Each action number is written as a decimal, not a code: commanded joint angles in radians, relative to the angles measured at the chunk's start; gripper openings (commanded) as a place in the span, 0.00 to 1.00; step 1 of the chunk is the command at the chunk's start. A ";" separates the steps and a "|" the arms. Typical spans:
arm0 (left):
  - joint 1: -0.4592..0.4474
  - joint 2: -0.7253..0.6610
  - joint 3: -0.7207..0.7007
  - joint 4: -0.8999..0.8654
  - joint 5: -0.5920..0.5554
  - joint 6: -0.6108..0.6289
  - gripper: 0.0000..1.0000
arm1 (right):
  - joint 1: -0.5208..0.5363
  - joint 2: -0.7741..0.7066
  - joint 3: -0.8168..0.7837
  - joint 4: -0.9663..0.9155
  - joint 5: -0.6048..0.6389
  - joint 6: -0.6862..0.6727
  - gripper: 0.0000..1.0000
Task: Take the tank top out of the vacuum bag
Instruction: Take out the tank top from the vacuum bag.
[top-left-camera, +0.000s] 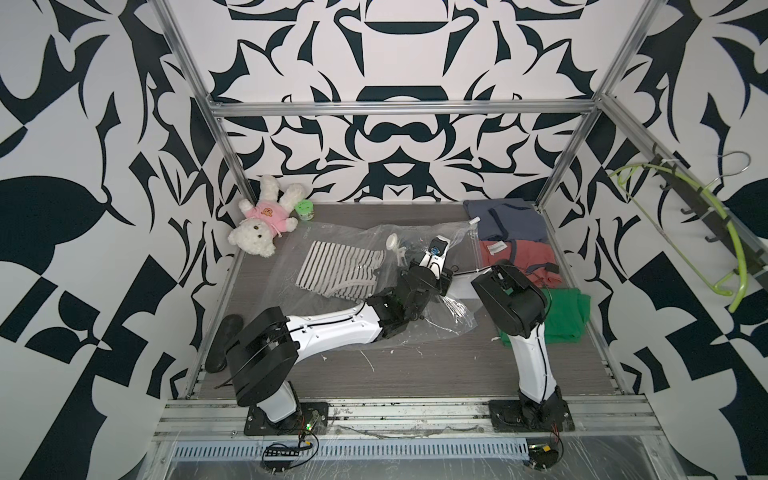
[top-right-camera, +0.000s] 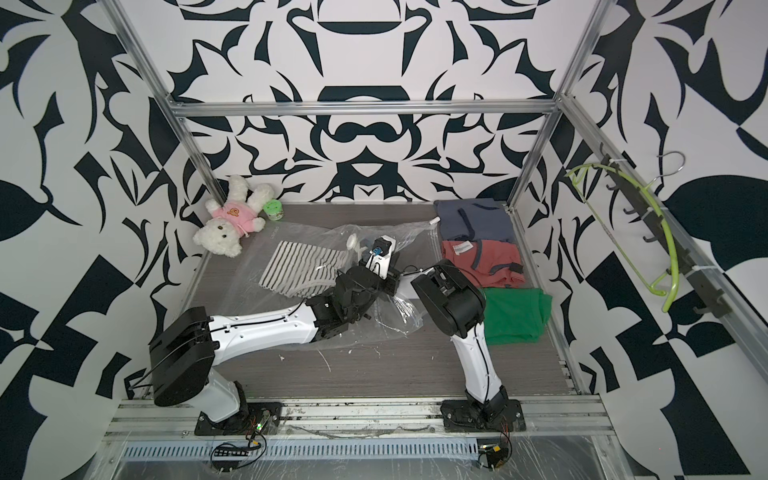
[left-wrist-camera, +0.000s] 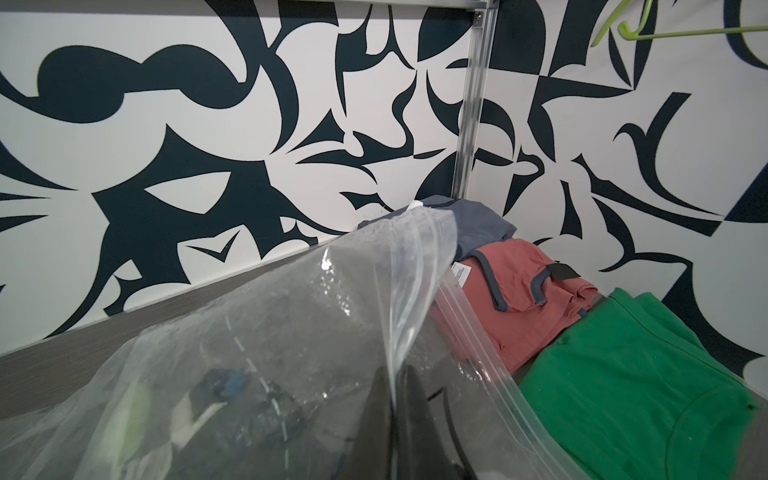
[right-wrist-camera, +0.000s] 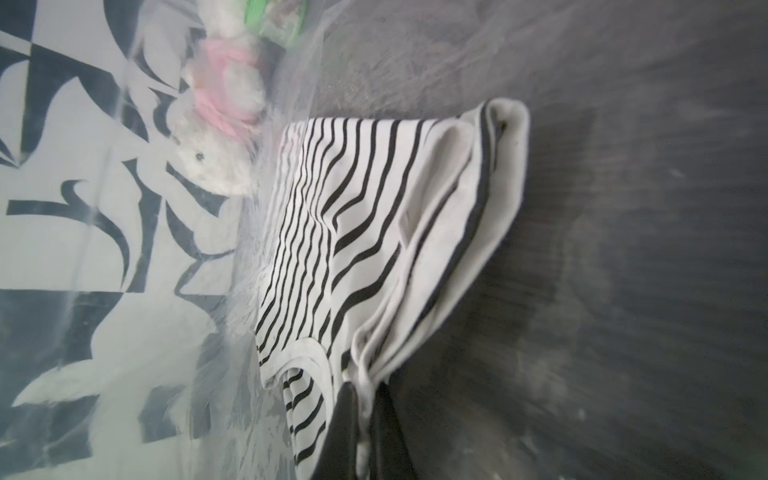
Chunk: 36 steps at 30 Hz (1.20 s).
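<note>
The vacuum bag (top-left-camera: 370, 235) (top-right-camera: 328, 235) lies crinkled across the middle of the table, its white valve (top-left-camera: 390, 243) on top. Inside it lies the tank top (top-left-camera: 336, 270) (top-right-camera: 297, 266) (right-wrist-camera: 374, 199), folded, white with black stripes. My right gripper (right-wrist-camera: 365, 386) reaches into the bag and is shut on the tank top's near folded edge. My left gripper (left-wrist-camera: 395, 370) (top-left-camera: 441, 280) is shut on the upper film of the vacuum bag (left-wrist-camera: 291, 316) near its zip-seal edge (left-wrist-camera: 469, 316) and holds it raised. In both top views the right fingertips are hidden.
Folded blue (top-left-camera: 505, 220), red (top-left-camera: 519, 257) and green (top-left-camera: 569, 311) garments lie along the right edge of the table. A white teddy bear (top-left-camera: 262, 224) and a green jar (top-left-camera: 304, 208) sit at the back left. A black object (top-left-camera: 222, 340) lies front left. A green hanger (top-left-camera: 706, 232) hangs on the right rail.
</note>
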 joint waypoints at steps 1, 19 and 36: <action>0.014 0.006 -0.026 -0.024 -0.015 -0.006 0.00 | 0.010 -0.083 -0.006 0.006 0.017 -0.022 0.00; 0.014 -0.002 -0.056 -0.003 -0.042 -0.005 0.00 | -0.029 -0.186 -0.142 0.014 0.037 0.038 0.00; 0.022 -0.032 -0.083 0.034 -0.060 -0.003 0.00 | -0.068 -0.224 -0.240 -0.029 0.057 0.000 0.00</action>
